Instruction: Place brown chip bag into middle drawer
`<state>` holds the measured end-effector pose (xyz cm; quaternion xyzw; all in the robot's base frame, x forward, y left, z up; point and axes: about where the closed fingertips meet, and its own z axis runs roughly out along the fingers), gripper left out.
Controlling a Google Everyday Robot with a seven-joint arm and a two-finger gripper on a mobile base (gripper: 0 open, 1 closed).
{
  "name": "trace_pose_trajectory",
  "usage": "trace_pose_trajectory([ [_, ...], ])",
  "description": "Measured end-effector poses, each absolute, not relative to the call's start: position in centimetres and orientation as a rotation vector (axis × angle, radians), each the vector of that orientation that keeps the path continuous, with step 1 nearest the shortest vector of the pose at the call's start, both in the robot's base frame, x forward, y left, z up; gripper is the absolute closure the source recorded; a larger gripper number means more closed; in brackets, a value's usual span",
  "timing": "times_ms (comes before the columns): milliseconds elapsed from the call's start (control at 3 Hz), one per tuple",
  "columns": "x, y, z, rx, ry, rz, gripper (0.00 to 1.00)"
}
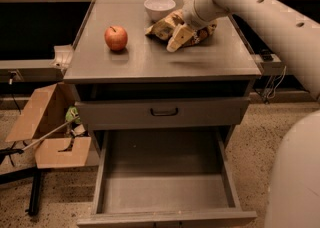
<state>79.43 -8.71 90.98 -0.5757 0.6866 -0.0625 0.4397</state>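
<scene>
- Brown crumpled foil chip bag [199, 36] lies toward the counter's back right corner, mostly hidden beneath the arm.
- Pale two-finger gripper [175, 33] sits over the bag, seemingly touching it; it is wide open.
- Wide grey metal middle drawer [165, 192] stands open below, front edge cut off.

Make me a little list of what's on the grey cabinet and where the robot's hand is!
gripper: over the back right of the cabinet top, right at the brown chip bag
brown chip bag: crumpled, just in front of the white bowl
white bowl: at the back of the top
red apple: on the top, left of the bag, apart from it
middle drawer: pulled open, nothing in it
drawer with black handle: shut, above the open one
cardboard box: on the floor, left of the cabinet
</scene>
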Motion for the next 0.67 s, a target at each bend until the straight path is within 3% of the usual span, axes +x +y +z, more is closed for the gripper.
trace_pose_trajectory([
  [333,81.4,-8.3,89.7,-1.415,1.719,-0.131,0.0],
  [667,82.7,-7.9,88.7,-1.399,1.734,-0.108,0.19],
])
